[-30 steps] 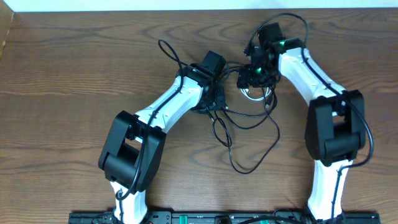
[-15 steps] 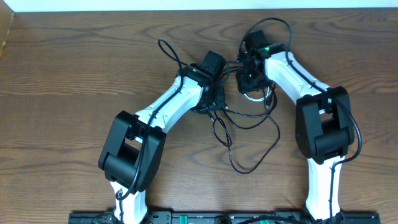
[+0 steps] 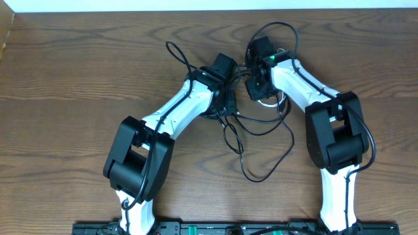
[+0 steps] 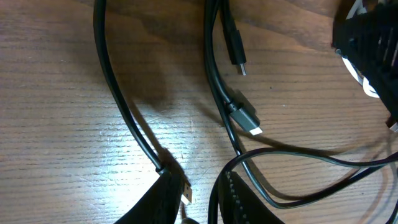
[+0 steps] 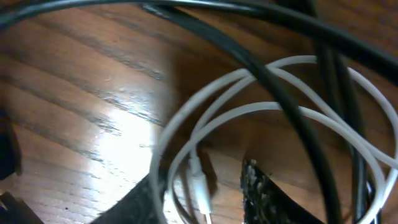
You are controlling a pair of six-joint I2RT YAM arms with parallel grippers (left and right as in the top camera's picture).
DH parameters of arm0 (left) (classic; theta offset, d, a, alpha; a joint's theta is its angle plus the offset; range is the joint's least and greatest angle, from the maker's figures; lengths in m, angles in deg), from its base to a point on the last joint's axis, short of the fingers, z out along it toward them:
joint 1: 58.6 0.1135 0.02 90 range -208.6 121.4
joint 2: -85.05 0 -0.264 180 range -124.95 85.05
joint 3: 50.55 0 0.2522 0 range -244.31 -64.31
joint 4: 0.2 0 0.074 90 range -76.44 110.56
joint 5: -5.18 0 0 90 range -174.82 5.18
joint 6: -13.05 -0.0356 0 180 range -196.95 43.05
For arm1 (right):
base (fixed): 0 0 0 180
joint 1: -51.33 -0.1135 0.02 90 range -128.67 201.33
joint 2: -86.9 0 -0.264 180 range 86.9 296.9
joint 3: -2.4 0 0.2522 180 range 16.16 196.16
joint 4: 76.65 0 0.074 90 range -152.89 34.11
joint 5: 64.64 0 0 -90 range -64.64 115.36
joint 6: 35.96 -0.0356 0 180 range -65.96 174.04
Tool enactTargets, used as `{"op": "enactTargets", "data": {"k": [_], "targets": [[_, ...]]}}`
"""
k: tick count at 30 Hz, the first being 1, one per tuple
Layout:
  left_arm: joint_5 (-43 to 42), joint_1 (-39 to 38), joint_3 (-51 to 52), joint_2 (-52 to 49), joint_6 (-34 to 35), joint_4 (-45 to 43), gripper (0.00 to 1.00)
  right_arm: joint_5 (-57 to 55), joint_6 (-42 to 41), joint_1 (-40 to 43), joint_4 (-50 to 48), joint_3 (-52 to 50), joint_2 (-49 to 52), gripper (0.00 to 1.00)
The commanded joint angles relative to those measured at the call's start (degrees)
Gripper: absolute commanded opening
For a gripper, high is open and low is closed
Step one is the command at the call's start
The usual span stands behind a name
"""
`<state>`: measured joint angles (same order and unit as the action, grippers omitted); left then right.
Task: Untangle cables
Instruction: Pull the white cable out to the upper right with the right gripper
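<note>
On the table (image 3: 65, 78), centre-back: tangled cables (image 3: 291, 140)

Lab bench: wooden table (image 3: 59, 98), two mounted robot arms (image 3: 176, 111).

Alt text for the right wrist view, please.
Close-up: a thin white cable looped on the wooden table, a black cable crossing over its loops. The right gripper's two fingers frame the bottom edge, apart, with the white cable's plug end lying between them.
</note>
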<state>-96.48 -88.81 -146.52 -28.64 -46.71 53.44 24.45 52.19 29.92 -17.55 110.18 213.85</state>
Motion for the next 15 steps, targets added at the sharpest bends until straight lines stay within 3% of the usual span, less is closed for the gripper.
{"op": "enactTargets", "data": {"k": [1, 4, 5, 9, 15], "targets": [[0.81, 0.09, 0.72, -0.57, 0.74, 0.13, 0.26, 0.17, 1.29, -1.49, 0.48, -1.68, 0.83, 0.26], [0.79, 0.09, 0.72, -0.57, 0.74, 0.15, 0.26, 0.70, 0.98, -1.64, 1.40, -1.68, 0.83, 0.10], [0.81, 0.09, 0.72, -0.57, 0.74, 0.13, 0.26, 1.38, 0.57, -1.62, 1.75, -1.66, 0.83, 0.01], [0.79, 0.09, 0.72, -0.57, 0.74, 0.13, 0.26, 8.24, 0.17, -0.72, 4.11, -0.42, -0.20, 0.01], [0.81, 0.09, 0.72, -0.57, 0.74, 0.11, 0.26, 28.20, 5.25, 5.64, 7.56, 3.50, -10.05, 0.01]]}}
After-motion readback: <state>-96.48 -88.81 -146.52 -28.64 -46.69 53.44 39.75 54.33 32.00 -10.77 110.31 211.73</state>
